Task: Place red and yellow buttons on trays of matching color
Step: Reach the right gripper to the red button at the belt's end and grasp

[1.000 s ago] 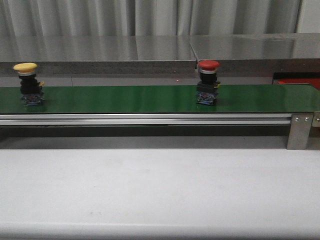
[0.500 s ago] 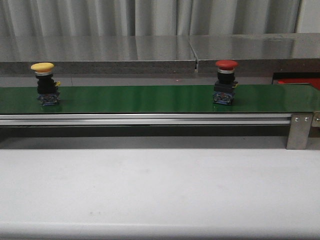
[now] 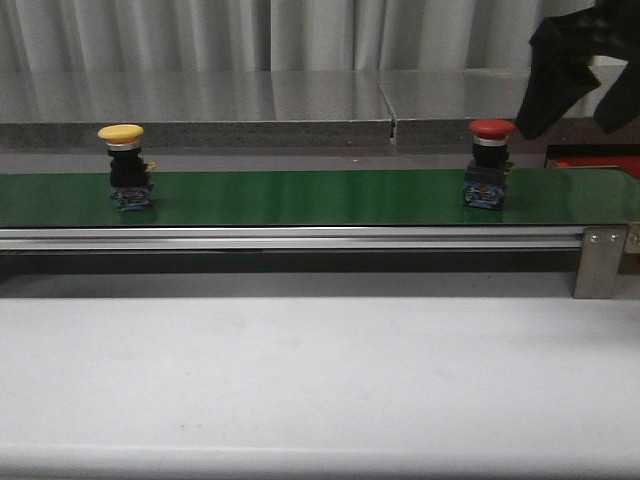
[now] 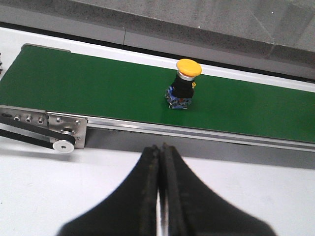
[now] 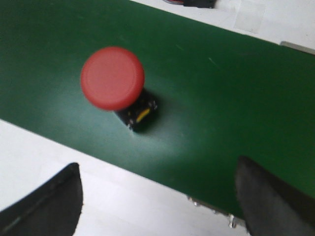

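Note:
A red button with a mushroom cap on a black base stands upright on the green belt toward its right end. A yellow button stands upright near the belt's left part. My right gripper hangs open above and right of the red button; in the right wrist view the red button lies beyond the spread fingers, untouched. My left gripper is shut and empty over the white table, short of the yellow button. A red tray shows in part at the far right. The yellow tray is out of view.
The belt runs across the scene on an aluminium rail with a metal bracket at its right end and a pulley at its left end. A white table lies in front, a steel ledge behind.
Both buttons have ridden to the right along the belt. My right gripper has come into the front view at the upper right, above the red button.

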Available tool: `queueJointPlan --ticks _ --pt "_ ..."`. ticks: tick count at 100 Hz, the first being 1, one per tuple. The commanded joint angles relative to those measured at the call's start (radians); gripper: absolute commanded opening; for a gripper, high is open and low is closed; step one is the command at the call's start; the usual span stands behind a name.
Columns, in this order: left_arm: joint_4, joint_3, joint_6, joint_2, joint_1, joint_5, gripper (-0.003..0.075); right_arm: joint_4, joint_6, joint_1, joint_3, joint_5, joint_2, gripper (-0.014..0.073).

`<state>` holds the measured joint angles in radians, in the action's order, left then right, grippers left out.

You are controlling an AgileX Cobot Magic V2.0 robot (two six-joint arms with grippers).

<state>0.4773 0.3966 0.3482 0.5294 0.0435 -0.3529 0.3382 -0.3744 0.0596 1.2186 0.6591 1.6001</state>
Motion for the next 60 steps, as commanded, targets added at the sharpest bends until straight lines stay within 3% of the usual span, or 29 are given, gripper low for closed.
queueJointPlan --ticks 1,35,42,60 --pt "0.021 0.028 -0.001 0.001 0.008 0.07 -0.0019 0.026 -0.012 0.003 0.096 -0.006 0.018 0.0625" --pt "0.021 0.028 -0.001 0.001 0.008 0.07 -0.0019 0.028 -0.017 0.003 0.271 0.039 0.19 0.0609" --pt "0.021 0.028 -0.001 0.001 0.008 0.07 -0.0019 0.028 -0.019 0.003 0.292 0.055 0.214 0.0541" --pt "0.021 0.028 -0.001 0.001 0.008 0.07 -0.0019 0.027 -0.019 0.001 0.304 0.084 0.23 0.0255"
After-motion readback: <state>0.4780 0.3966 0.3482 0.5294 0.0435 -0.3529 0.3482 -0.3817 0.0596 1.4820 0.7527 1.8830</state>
